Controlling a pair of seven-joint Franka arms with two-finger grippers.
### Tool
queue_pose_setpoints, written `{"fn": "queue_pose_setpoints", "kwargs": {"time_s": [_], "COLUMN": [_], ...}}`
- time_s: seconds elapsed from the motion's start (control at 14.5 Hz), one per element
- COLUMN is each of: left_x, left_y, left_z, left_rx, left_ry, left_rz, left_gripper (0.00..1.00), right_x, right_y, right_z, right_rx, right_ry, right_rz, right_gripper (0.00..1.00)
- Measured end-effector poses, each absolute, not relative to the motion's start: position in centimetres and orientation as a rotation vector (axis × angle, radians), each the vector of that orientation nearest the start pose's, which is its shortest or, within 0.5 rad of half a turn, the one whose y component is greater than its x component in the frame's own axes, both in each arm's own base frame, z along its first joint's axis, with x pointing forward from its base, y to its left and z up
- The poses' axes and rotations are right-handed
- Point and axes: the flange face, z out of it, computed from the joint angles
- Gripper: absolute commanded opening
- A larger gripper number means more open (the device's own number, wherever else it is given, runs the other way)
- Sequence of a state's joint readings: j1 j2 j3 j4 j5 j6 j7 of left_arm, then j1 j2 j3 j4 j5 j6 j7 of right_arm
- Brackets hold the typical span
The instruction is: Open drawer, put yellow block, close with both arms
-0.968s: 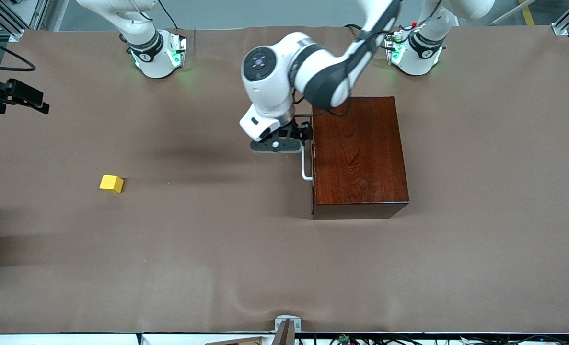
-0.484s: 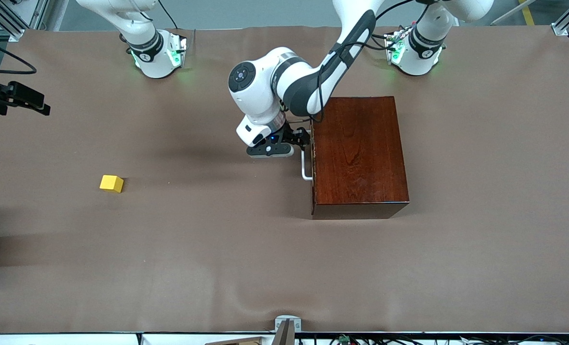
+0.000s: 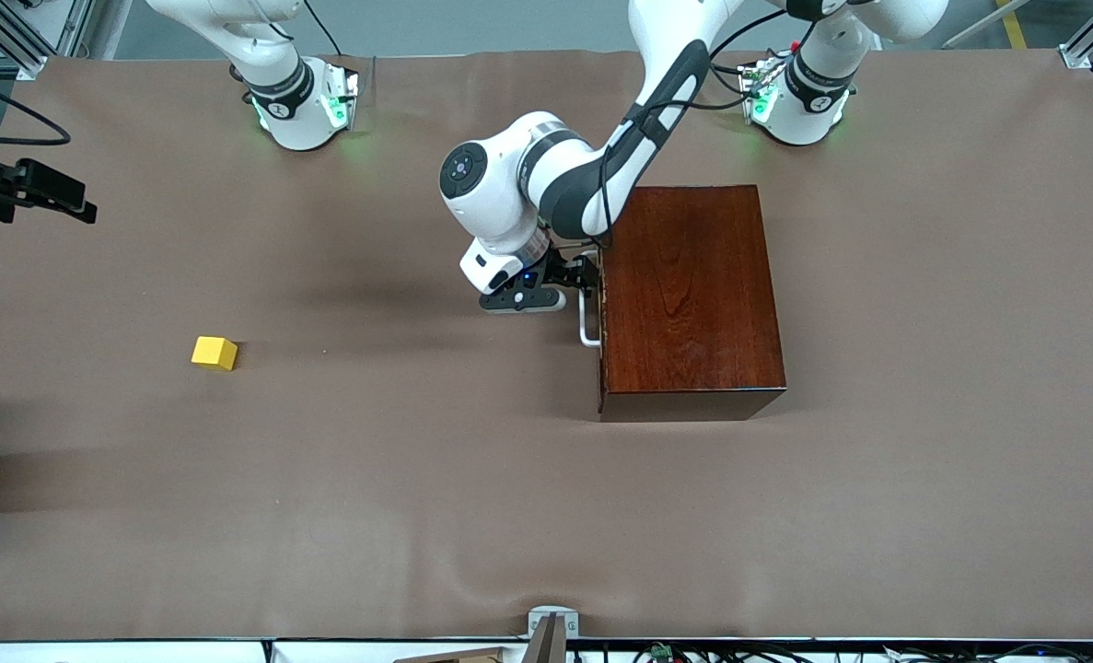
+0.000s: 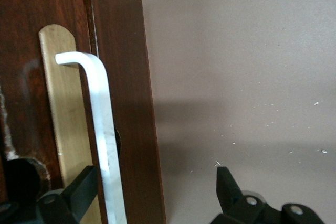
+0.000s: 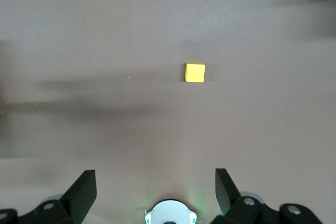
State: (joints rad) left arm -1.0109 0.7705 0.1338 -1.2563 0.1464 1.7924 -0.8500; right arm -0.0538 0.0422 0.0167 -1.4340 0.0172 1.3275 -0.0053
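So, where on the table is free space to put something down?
Bare cloth lies between the yellow block and the wooden box, and all along the edge nearest the front camera. It is crowded only before the drawer front: the open left gripper straddles the white handle. The right gripper waits high over the block.

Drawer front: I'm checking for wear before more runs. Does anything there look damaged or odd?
Yes. On the drawer, the dark finish looks chipped beside the white handle, near the open left gripper.
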Motion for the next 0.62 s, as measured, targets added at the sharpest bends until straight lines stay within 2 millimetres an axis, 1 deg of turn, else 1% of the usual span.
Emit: {"fn": "queue_pose_setpoints", "kwargs": {"time_s": [0.21, 0.41, 0.62], "left_x": [45.5, 45.3, 45.0], "left_y": [-56.6, -57.1, -58.2], "left_z": [28.5, 28.6, 28.9], "left_rx": [-2.835, -2.854, -2.904], "left_ry": [0.112, 0.065, -0.004], "left_rz": [-0.078, -0.117, -0.175], "left_gripper": [1.00, 1.00, 1.00], "right_x": [54.8, 55.2, 55.8], "right_y": [-1.8, -1.7, -1.7], "right_z": [63.5, 63.0, 62.7], "right_rx": [-3.110, -3.110, -3.112], "right_ry": [0.043, 0.038, 0.037], "right_rz": [0.247, 0.249, 0.220], "right_gripper": [1.00, 1.00, 1.00]}}
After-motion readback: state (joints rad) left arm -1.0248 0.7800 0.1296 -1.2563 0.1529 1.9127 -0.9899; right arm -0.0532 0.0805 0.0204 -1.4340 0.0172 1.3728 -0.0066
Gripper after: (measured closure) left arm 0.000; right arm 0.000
